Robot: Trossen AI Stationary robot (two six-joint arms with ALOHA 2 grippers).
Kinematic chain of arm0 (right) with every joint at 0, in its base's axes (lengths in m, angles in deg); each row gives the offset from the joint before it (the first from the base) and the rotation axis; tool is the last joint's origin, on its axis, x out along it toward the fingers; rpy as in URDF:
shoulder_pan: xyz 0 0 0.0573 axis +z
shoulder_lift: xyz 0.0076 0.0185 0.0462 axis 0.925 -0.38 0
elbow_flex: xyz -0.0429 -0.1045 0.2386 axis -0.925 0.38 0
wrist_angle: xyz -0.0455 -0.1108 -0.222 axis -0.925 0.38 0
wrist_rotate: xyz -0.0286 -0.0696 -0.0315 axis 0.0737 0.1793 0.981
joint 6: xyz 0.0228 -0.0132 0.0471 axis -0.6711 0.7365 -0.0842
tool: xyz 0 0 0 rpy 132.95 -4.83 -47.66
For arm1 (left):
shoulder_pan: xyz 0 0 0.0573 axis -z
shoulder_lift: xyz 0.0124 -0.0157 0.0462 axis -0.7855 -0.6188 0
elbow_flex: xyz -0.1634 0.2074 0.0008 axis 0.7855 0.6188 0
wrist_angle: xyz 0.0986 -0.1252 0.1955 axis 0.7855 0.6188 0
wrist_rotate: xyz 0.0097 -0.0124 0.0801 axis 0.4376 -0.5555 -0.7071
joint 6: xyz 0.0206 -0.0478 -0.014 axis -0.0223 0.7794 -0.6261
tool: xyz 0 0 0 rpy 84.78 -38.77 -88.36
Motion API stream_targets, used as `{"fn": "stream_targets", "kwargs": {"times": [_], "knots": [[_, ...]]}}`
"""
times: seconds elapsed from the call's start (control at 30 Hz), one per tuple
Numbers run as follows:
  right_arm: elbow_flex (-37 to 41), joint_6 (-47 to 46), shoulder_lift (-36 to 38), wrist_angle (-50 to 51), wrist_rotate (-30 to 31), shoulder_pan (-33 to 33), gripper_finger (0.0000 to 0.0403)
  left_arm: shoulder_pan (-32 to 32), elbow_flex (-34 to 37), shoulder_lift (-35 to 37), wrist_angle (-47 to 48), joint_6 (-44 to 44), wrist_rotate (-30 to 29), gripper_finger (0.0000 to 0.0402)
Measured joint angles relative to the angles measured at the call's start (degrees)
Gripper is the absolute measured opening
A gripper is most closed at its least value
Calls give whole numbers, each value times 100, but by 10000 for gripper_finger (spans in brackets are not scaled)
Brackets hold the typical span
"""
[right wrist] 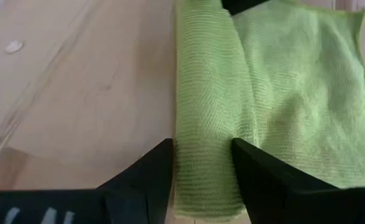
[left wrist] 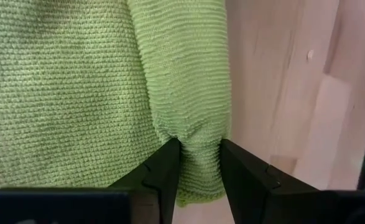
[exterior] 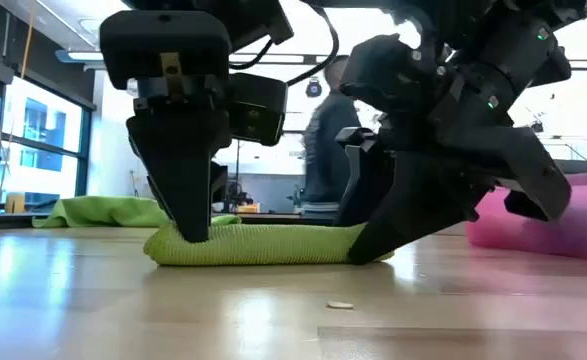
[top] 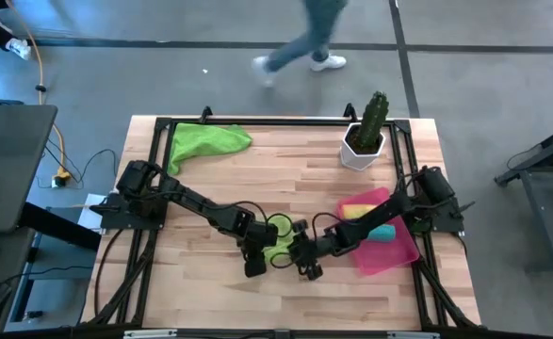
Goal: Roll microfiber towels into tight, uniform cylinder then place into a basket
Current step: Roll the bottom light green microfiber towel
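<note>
Two grippers are working the same lime green towel [top: 278, 238] near the middle of the table [top: 210, 160], just beside the basket [top: 396, 252] on its left-arm side. Left gripper [left wrist: 201, 163] is pinching the rolled edge of that towel, its fingers [left wrist: 163, 171] squeezing the fold narrow between them. Right gripper [right wrist: 202, 163] is holding its fingers part open around the same rolled edge at the other end, the roll filling the gap between its fingers [right wrist: 148, 171]. In the low view both sets of fingers are pressing down onto the towel where it is lying on the wood, the left gripper at one end and the right gripper at the other. Partly rolled only: a thick fold is running along one side while the rest of the cloth is lying flat beside it. Inside the basket a yellow towel [top: 359, 209] and a teal towel [top: 385, 232] are lying next to each other. Farther from the basket, at the table's far corner on the left arm's side, the second lime green towel [top: 205, 141] is lying loose and unrolled. Behind the basket a white pot with a cactus [top: 368, 132] is standing upright. Beyond the table a person [top: 304, 42] is walking past.
</note>
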Motion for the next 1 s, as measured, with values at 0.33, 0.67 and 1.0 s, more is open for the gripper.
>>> {"fn": "stream_targets", "kwargs": {"times": [0.33, 0.67, 1.0], "knots": [[-8, -822, -3, 124, -803, -310, 165, -4, 9, -24, -396, 367, 558, 75], [-16, -1387, -1, 217, -1610, -503, 11, -79, 12, 150, -57, -747, 452, 127], [10, -3129, -28, 170, -3387, -1071, 5, 122, -240, 1067, 891, -1718, -1199, 167]]}}
